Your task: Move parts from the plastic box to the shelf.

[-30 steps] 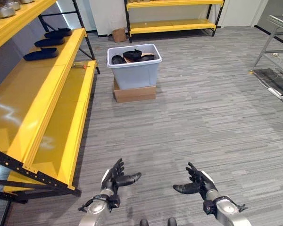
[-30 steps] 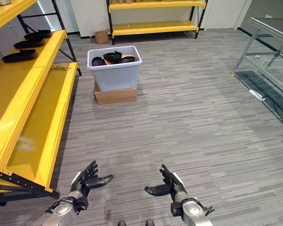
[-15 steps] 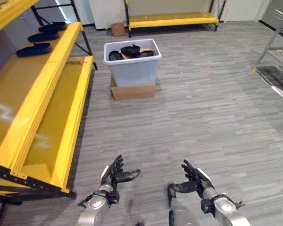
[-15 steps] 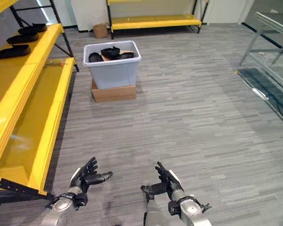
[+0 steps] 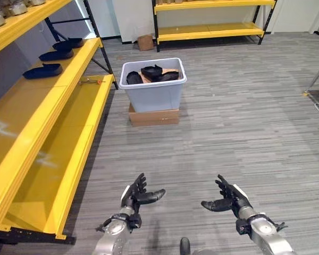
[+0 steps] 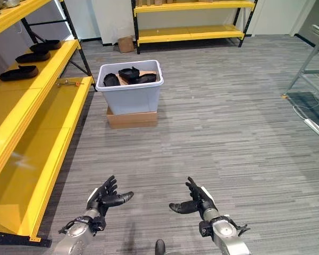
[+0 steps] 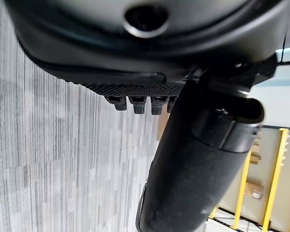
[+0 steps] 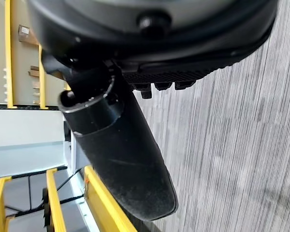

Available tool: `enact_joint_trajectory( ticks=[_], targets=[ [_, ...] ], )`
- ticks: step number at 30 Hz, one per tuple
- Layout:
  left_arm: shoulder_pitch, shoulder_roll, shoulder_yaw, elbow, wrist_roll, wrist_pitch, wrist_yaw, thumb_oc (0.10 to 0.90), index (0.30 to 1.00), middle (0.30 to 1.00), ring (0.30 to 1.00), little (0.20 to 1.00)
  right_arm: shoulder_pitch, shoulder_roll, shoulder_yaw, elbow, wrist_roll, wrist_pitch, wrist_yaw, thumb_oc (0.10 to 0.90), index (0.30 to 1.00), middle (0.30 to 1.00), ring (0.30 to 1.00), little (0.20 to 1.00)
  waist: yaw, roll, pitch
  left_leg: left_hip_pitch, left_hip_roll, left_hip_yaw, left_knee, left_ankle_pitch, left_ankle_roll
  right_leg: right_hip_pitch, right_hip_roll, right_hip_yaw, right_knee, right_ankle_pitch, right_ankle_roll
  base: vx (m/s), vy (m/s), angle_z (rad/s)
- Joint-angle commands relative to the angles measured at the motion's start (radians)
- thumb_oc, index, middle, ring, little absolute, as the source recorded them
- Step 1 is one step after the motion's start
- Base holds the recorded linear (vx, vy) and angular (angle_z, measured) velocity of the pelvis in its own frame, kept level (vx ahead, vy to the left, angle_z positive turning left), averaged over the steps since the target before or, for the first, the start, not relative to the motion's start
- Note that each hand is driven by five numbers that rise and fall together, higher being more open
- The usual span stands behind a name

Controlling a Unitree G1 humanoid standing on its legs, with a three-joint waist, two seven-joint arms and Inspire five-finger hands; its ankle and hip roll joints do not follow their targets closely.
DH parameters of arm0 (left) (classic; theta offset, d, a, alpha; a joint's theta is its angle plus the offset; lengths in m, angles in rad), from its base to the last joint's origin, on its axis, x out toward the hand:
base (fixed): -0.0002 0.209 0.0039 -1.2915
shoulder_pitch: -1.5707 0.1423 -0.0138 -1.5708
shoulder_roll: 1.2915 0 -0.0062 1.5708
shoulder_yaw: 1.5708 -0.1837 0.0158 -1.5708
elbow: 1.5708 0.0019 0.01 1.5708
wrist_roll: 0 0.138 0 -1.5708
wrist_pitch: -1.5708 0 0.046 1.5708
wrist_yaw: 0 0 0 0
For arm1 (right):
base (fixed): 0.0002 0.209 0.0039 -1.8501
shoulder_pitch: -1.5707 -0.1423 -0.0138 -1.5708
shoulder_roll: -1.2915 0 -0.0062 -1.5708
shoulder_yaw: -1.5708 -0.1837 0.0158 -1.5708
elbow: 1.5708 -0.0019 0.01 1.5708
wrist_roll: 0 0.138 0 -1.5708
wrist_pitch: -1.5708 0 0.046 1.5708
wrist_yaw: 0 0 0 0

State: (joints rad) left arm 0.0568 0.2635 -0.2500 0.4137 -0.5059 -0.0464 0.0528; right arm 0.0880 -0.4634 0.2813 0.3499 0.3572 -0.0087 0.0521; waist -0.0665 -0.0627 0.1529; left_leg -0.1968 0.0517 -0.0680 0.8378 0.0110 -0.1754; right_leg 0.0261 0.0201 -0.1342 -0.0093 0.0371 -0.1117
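Left eye view: the plastic box (image 5: 153,84) stands on the grey floor (image 5: 244,127) well ahead of the robot, resting on a flat cardboard box (image 5: 154,116). Several dark parts (image 5: 154,73) lie piled inside it, reaching about to the rim.

To the robot's left runs a yellow shelf (image 5: 37,133) with a black frame. On its middle level, toward the far end, three dark parts on the shelf (image 5: 42,70) lie in a row, apart from one another. A small orange-handled tool (image 5: 90,81) lies on the lower level, near the far end. A second yellow shelf (image 5: 212,32) stands against the far wall, with a small cardboard carton (image 5: 145,42) on the floor beside it.

Both hands are held low in front of the robot, well short of the box, palms facing each other. The left hand (image 5: 134,195) has its fingers spread and fairly straight, thumb pointing inward, holding nothing. The right hand (image 5: 229,197) is likewise empty, fingers apart and loosely extended, thumb pointing toward the left hand. The two hands are well apart, with bare floor between them.
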Motion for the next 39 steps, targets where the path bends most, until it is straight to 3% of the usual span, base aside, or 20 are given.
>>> enact_joint_trajectory(
  ticks=[1,3,4,5,6,8,10,12,16,20,22,26,27,29,31,32,33,34,37,39],
  targets=[
    [-0.043,0.045,0.003,-0.096,-0.018,-0.076,-0.006,0.9,1.0,1.0,1.0,1.0,-0.014,-0.025,-0.035,-0.111,0.021,-0.078,-0.014,0.9,1.0,1.0,1.0,1.0,0.026,-0.009,0.019,0.067,-0.018,0.1,-0.232,0.129,0.095,-0.004,-0.057,0.051,-0.016,0.034,0.112,0.22,-0.008,0.18],
    [-0.034,0.051,0.006,-0.087,-0.016,-0.077,-0.008,0.9,1.0,1.0,1.0,1.0,-0.015,-0.023,-0.039,-0.11,0.013,-0.087,-0.02,0.9,1.0,1.0,1.0,1.0,0.04,-0.012,0.014,0.015,0.006,0.119,-0.438,0.095,0.123,0.028,-0.062,0.053,-0.03,0.013,0.124,0.28,0.026,0.06],
    [-0.033,0.051,0.006,-0.087,-0.015,-0.078,-0.008,0.9,1.0,1.0,1.0,1.0,-0.014,-0.023,-0.039,-0.11,0.012,-0.087,-0.02,0.9,1.0,1.0,1.0,1.0,0.041,-0.014,0.015,0.022,0.005,0.122,-0.444,0.096,0.123,0.032,-0.064,0.055,-0.03,0.011,0.124,0.32,0.113,0.04],
    [-0.023,0.054,0.006,-0.08,-0.006,-0.08,-0.005,0.9,1.0,1.0,1.0,1.0,-0.018,-0.019,-0.033,-0.107,0.004,-0.093,-0.021,0.9,1.0,1.0,1.0,1.0,0.056,-0.006,0.009,0.032,0.044,0.104,-0.705,0.133,0.121,0.065,-0.062,0.063,-0.038,-0.016,0.138,0.34,0.146,0.0],
    [-0.023,0.053,0.008,-0.077,-0.002,-0.082,-0.001,0.9,1.0,1.0,1.0,1.0,-0.025,-0.019,-0.028,-0.103,-0.003,-0.1,-0.025,0.9,1.0,1.0,1.0,1.0,0.064,0.008,0.005,0.007,0.079,0.087,-0.808,0.196,0.096,0.082,-0.055,0.07,-0.046,-0.027,0.144,0.44,0.19,-0.2],
    [-0.028,0.05,0.011,-0.07,0.001,-0.08,0.004,0.9,1.0,1.0,1.0,1.0,-0.029,-0.016,-0.023,-0.096,0.0,-0.099,-0.023,0.9,1.0,1.0,1.0,1.0,0.061,0.017,0.002,0.017,0.113,0.114,-0.917,0.25,0.066,0.115,-0.058,0.069,-0.048,-0.043,0.153,0.33,0.137,-0.22],
    [-0.03,0.049,0.017,-0.063,-0.003,-0.083,0.005,0.9,1.0,1.0,1.0,1.0,-0.024,-0.009,-0.018,-0.105,-0.002,-0.09,-0.013,0.9,1.0,1.0,1.0,1.0,0.058,0.03,-0.014,0.043,0.125,0.163,-0.925,0.244,0.064,0.14,-0.051,0.074,-0.043,-0.065,0.157,0.32,0.134,-0.21],
    [-0.026,0.047,0.017,-0.064,-0.001,-0.085,0.006,0.9,1.0,1.0,1.0,1.0,-0.016,-0.003,-0.017,-0.11,-0.01,-0.091,-0.007,0.9,1.0,1.0,1.0,1.0,0.062,0.036,-0.031,0.048,0.119,0.152,-0.925,0.246,0.061,0.157,-0.055,0.07,-0.041,-0.077,0.162,0.25,0.119,-0.13],
    [-0.025,0.063,0.017,-0.087,-0.012,-0.091,0.009,0.9,1.0,1.0,1.0,1.0,-0.014,0.033,0.005,-0.11,-0.011,-0.076,0.005,0.9,1.0,1.0,1.0,1.0,0.083,0.017,-0.07,0.104,0.037,0.179,-0.901,0.174,0.127,0.174,-0.142,0.096,0.05,-0.085,0.206,0.47,0.29,-0.3],
    [-0.02,0.079,0.013,-0.105,-0.009,-0.08,0.016,0.9,1.0,1.0,1.0,1.0,-0.023,0.052,0.018,-0.103,-0.027,-0.072,0.01,0.9,1.0,1.0,1.0,1.0,0.095,0.002,-0.06,0.123,-0.038,0.178,-0.847,0.084,0.198,0.056,-0.191,0.127,0.333,0.075,0.246,0.28,0.227,0.0],
    [-0.023,0.084,0.006,-0.105,-0.012,-0.074,0.014,0.9,1.0,1.0,1.0,1.0,-0.019,0.059,0.011,-0.104,-0.024,-0.074,0.006,0.9,1.0,1.0,1.0,1.0,0.083,0.015,-0.045,0.153,-0.047,0.17,-0.847,0.065,0.216,-0.013,-0.181,0.136,0.477,0.167,0.253,0.18,0.161,0.2],
    [-0.024,0.092,0.001,-0.107,-0.001,-0.067,0.008,0.9,1.0,1.0,1.0,1.0,-0.01,0.066,0.009,-0.109,-0.025,-0.074,0.006,0.9,1.0,1.0,1.0,1.0,0.065,0.04,-0.023,0.216,-0.05,0.17,-0.882,0.046,0.235,-0.11,-0.181,0.097,0.609,0.156,0.238,0.18,0.11,0.32],
    [-0.023,0.091,0.001,-0.105,-0.004,-0.065,0.003,0.9,1.0,1.0,1.0,1.0,-0.007,0.066,0.013,-0.109,-0.018,-0.072,0.009,0.9,1.0,1.0,1.0,1.0,0.047,0.056,-0.017,0.252,-0.049,0.165,-0.912,0.045,0.229,-0.184,-0.137,0.09,0.557,0.093,0.225,0.32,0.103,0.11],
    [-0.024,0.09,0.008,-0.1,-0.01,-0.07,0.003,0.9,1.0,1.0,1.0,1.0,-0.008,0.063,0.019,-0.116,-0.007,-0.073,0.011,0.9,1.0,1.0,1.0,1.0,0.034,0.059,-0.005,0.293,-0.054,0.162,-0.925,0.027,0.219,-0.207,-0.129,0.053,0.408,0.044,0.217,0.32,-0.007,-0.1],
    [-0.025,0.084,0.016,-0.098,-0.015,-0.074,0.001,0.9,1.0,1.0,1.0,1.0,-0.011,0.065,0.018,-0.112,-0.004,-0.075,0.006,0.9,1.0,1.0,1.0,1.0,0.027,0.053,-0.003,0.324,-0.062,0.167,-0.925,-0.006,0.203,-0.212,-0.145,0.017,0.169,0.073,0.233,0.26,-0.074,0.22],
    [-0.025,0.084,0.016,-0.098,-0.015,-0.074,0.001,0.9,1.0,1.0,1.0,1.0,-0.012,0.065,0.018,-0.112,-0.004,-0.075,0.006,0.9,1.0,1.0,1.0,1.0,0.026,0.054,-0.001,0.325,-0.061,0.166,-0.925,-0.007,0.203,-0.209,-0.144,0.016,0.167,0.074,0.233,0.34,-0.111,0.23],
    [-0.027,0.081,0.03,-0.089,-0.016,-0.08,-0.003,0.9,1.0,1.0,1.0,1.0,-0.02,0.062,0.019,-0.116,-0.005,-0.074,0.008,0.9,1.0,1.0,1.0,1.0,0.014,0.047,0.001,0.358,-0.066,0.165,-0.925,-0.035,0.187,-0.23,-0.157,0.014,-0.004,0.151,0.263,0.35,-0.112,0.05],
    [-0.034,0.08,0.03,-0.084,-0.01,-0.082,-0.005,0.9,1.0,1.0,1.0,1.0,-0.027,0.059,0.022,-0.115,-0.013,-0.073,0.01,0.9,1.0,1.0,1.0,1.0,0.01,0.044,0.002,0.373,-0.064,0.168,-0.925,-0.047,0.179,-0.243,-0.165,0.008,-0.067,0.18,0.278,0.46,-0.16,0.03],
    [-0.038,0.073,0.036,-0.08,0.003,-0.085,-0.013,0.9,1.0,1.0,1.0,1.0,-0.032,0.054,0.018,-0.129,-0.021,-0.07,0.011,0.9,1.0,1.0,1.0,1.0,-0.001,0.04,-0.005,0.426,-0.062,0.164,-0.925,-0.085,0.164,-0.257,-0.175,-0.017,-0.074,0.201,0.293,0.36,-0.139,-0.08],
    [-0.04,0.058,0.033,-0.071,0.007,-0.086,-0.016,0.9,1.0,1.0,1.0,1.0,-0.021,0.052,0.013,-0.123,-0.016,-0.07,0.014,0.9,1.0,1.0,1.0,1.0,-0.005,0.037,-0.025,0.468,-0.055,0.149,-0.925,-0.098,0.156,-0.225,-0.171,-0.02,-0.068,0.218,0.278,0.41,-0.179,0.31]
  ],
)
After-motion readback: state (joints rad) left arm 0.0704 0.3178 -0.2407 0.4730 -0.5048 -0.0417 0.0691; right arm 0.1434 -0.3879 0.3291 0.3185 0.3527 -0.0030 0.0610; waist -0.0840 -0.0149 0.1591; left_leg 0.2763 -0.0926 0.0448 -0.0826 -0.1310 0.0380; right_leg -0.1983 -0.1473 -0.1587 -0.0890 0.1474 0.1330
